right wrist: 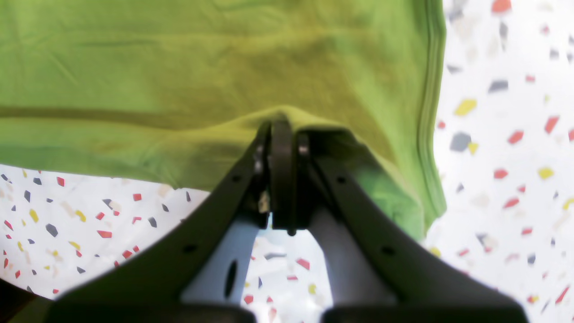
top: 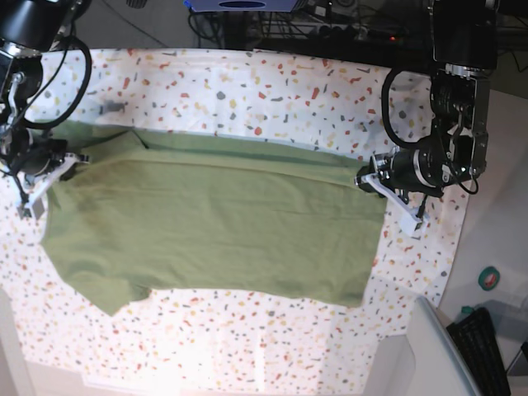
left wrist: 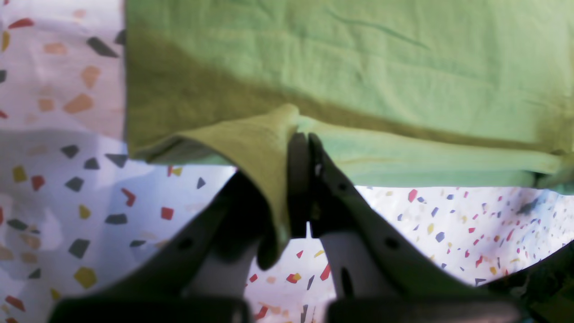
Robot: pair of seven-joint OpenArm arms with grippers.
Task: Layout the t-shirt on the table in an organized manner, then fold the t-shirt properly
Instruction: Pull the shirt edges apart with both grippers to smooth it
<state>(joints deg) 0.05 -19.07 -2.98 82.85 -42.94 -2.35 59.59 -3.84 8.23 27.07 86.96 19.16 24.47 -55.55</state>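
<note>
Table [top: 272, 82] bears t-shirt [top: 214, 223], seemingly lengthwise across

T-shirt [left wrist: 350, 67] cropped by wrist views.

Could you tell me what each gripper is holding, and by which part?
Both hold the t-shirt. The left gripper pinches its edge near one corner; the right gripper pinches the edge near the opposite corner, by the hem.

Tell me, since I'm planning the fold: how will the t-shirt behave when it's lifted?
Probably floppy: the t-shirt drapes over the left end effector and sags between pinches. Likely light, since the right end effector holds it by a small pinch. It creases easily.
</note>
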